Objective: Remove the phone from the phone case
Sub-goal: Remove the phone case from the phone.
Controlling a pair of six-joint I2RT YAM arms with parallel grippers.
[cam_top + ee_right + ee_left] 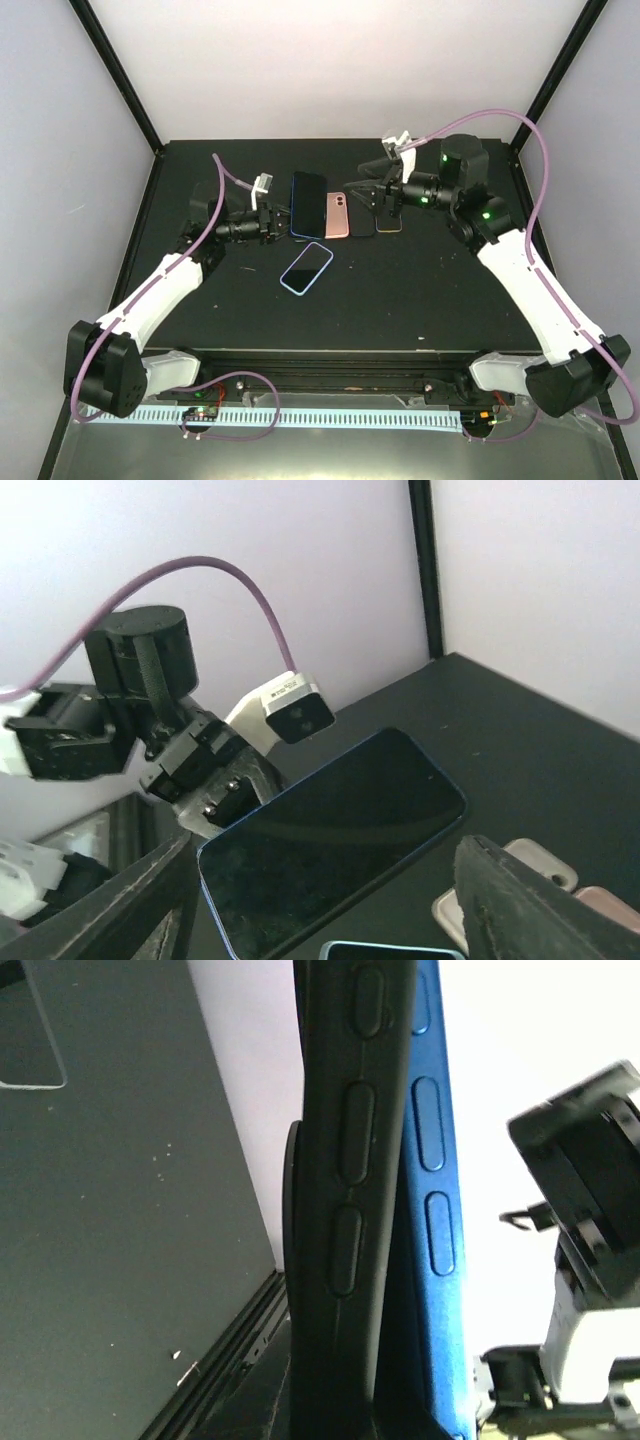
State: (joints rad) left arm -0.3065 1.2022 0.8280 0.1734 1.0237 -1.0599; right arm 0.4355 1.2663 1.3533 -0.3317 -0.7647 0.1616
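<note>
a black counter (420,290) is lying between pale walls (330,60), with a black frame (120,75) standing at the corners; the left tool (270,228) is clenching on the left edge of the black phone case (308,205) and appears to be holding it clear of the counter; the phone (330,840) is sitting against that case, dark screen showing and the blue rim running around it; in the left wrist view the phone's blue side, with its oval buttons, is standing upright right beside the case's dark edge with matching ovals; the right tool (385,203) is hanging released, its fingers (540,900) spread wide with nothing between them, just right of the held case and over a row of other handsets; in that row a pink case (338,215) is lying beside a dark handset (362,215); nearer the arm bases a pale-rimmed phone (306,268) is lying flat and tilted on the counter; a purple cable (530,150) is looping over the right arm.
</note>
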